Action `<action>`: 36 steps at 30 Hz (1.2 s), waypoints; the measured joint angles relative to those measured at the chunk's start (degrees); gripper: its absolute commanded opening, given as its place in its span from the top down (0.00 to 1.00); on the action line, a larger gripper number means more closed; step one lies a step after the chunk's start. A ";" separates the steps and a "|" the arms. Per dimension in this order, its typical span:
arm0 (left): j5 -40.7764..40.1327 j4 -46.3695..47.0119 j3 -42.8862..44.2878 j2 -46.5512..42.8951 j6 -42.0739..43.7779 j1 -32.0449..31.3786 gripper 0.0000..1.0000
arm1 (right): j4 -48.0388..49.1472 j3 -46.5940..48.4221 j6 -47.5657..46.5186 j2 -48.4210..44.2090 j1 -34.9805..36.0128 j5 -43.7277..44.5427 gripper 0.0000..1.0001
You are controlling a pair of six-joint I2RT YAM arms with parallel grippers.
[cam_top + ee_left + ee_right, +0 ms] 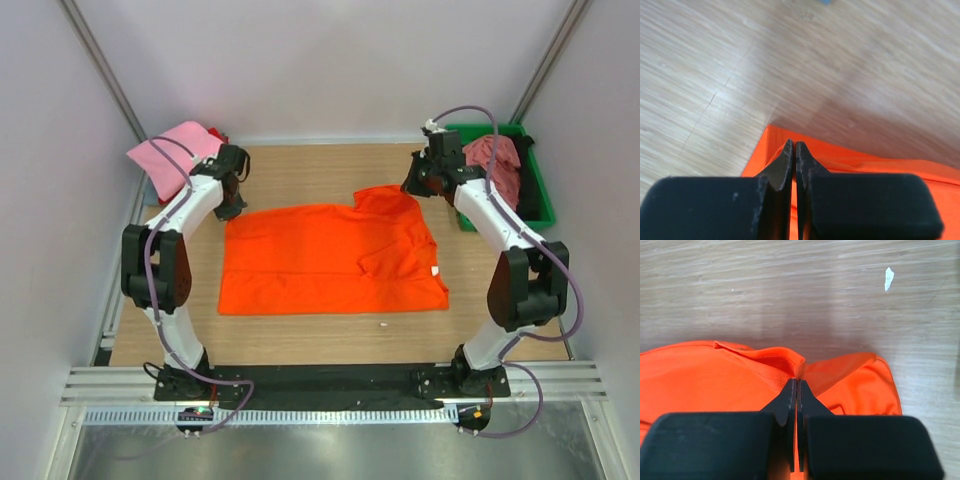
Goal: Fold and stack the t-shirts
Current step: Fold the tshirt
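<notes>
A bright orange t-shirt point(330, 262) lies spread on the wooden table. My left gripper point(232, 206) is at its far left corner, and the left wrist view shows the jaws shut point(795, 145) with the orange cloth point(865, 167) at their tips. My right gripper point(414, 186) is at the shirt's far right. Its jaws point(797, 381) are shut and pinch a raised fold of the orange hem point(770, 360). A light pink t-shirt point(176, 150) lies at the far left corner. A dusty rose t-shirt point(494, 153) lies in the green tray.
The green plastic tray point(541, 195) stands at the far right beside the right arm. White walls and metal posts close in the table. A small white scrap point(888, 278) lies on the wood beyond the shirt.
</notes>
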 measured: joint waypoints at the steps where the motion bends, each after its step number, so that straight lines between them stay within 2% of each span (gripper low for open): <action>1: 0.13 0.02 -1.07 -0.83 0.04 -0.11 1.00 | -0.28 -0.70 -0.11 -1.31 0.22 0.09 0.99; 11: 0.74 1.53 -9.70 -6.95 1.73 -0.46 1.00 | -4.44 -8.35 -0.48 -13.73 0.83 2.10 0.99; 18: -0.61 2.89 -12.31 -8.61 5.03 -0.70 1.00 | -7.06 -12.81 -0.55 -20.24 0.83 3.63 0.98; 34: -1.90 3.80 -15.54 -10.12 5.95 -2.47 1.00 | -8.81 -22.91 1.68 -27.76 0.83 6.05 0.99; 36: -2.43 3.69 -15.98 -10.23 5.92 -2.56 0.97 | -8.83 -24.65 3.06 -29.11 0.83 7.08 0.99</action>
